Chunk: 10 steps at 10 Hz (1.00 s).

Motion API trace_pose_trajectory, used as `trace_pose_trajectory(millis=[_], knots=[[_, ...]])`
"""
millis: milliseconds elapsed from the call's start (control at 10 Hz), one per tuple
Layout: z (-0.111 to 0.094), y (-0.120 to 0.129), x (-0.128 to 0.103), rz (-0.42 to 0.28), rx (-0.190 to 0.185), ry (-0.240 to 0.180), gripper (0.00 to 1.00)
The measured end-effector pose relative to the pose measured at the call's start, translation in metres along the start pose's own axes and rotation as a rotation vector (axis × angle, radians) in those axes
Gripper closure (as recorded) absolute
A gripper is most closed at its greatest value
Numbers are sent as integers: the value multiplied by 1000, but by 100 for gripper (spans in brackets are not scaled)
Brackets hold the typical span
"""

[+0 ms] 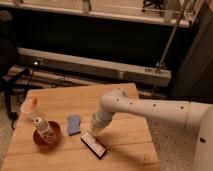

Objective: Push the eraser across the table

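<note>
The eraser [93,145] was found nearest the front edge of the surface [125,142], lying flat at about six o'clock from the middle of the wooden planks. It was set slantwise, its long axis running from ten o'clock to four o'clock, the dark base showing along its lower side and the lighter top facing upward.

The gripper [96,129] was placed right at the eraser's upper end, at about one o'clock from the block's middle, pointing downward. Whether the jaws were open or closed could not be told, and actual contact with the eraser could not be confirmed. The white arm [150,107] was stretched in from three o'clock, bent at an elbow above the middle of the surface.

Just beside the eraser, at about ten o'clock from it, a blue pad [74,124] was seen lying flat, apart from the block. Farther toward nine o'clock a red bowl [46,136] was stood near the left edge, with a pale bottle [43,126] held upright within it. An orange-lipped cup [29,106] was seen upright just behind the bowl.

Beyond the far edge, at twelve o'clock, a long pale rail [90,65] was laid across the dark floor.
</note>
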Motion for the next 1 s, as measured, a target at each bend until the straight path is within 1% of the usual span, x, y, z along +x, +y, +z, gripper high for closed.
trace_pose_trajectory(millis=[100, 200, 300, 400, 500, 600, 700, 900, 1000], knots=[[-3, 13, 0, -26, -79, -4, 100], [-7, 26, 0, -63, -181, -8, 100], [-10, 35, 0, -98, -270, -13, 100], [-11, 41, -3, -162, -394, -28, 100], [-9, 39, -6, -207, -470, -42, 100], [-3, 35, -11, -239, -533, -57, 100], [7, 31, -17, -247, -560, -72, 100], [27, 23, -26, -251, -583, -88, 100], [38, 24, -32, -233, -593, -92, 100]])
